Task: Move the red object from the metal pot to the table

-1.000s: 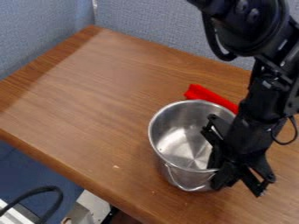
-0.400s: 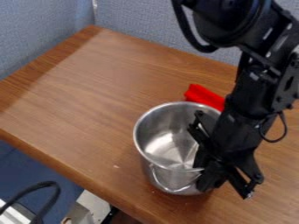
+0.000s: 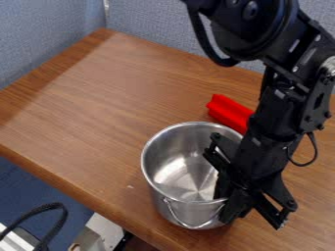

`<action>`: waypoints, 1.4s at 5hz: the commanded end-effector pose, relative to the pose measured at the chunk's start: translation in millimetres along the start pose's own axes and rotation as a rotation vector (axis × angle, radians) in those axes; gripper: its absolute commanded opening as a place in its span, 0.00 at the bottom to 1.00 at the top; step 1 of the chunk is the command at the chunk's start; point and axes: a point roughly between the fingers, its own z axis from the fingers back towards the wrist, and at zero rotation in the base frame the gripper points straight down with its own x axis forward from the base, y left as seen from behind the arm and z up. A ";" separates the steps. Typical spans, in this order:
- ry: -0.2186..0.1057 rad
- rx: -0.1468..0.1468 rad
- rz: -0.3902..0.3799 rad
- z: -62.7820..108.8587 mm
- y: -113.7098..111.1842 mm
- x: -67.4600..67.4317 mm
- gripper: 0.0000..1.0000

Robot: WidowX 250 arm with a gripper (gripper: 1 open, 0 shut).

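Observation:
The metal pot [image 3: 183, 172] is shiny and empty, and it sits close to the front edge of the brown table [image 3: 92, 88]. My gripper [image 3: 240, 201] points down at the pot's right rim and is shut on that rim. The red object [image 3: 228, 107] lies flat on the table behind the pot, outside it. My black arm hides its right end.
A blue-grey wall [image 3: 53, 29] runs behind the table. The table's front edge [image 3: 78, 175] drops off just below the pot. A black cable [image 3: 33, 224] loops on the floor at lower left. The arm's upper links [image 3: 256, 29] fill the top right.
The gripper and the pot have slid together toward the table's front edge and a little left. The red object has stayed where it was on the table.

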 end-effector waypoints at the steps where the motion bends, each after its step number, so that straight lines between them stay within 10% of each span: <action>1: -0.065 -0.020 0.080 19.0 -0.7 9.0 0.00; 7: -0.023 -0.047 0.360 -5.0 30.3 15.4 0.00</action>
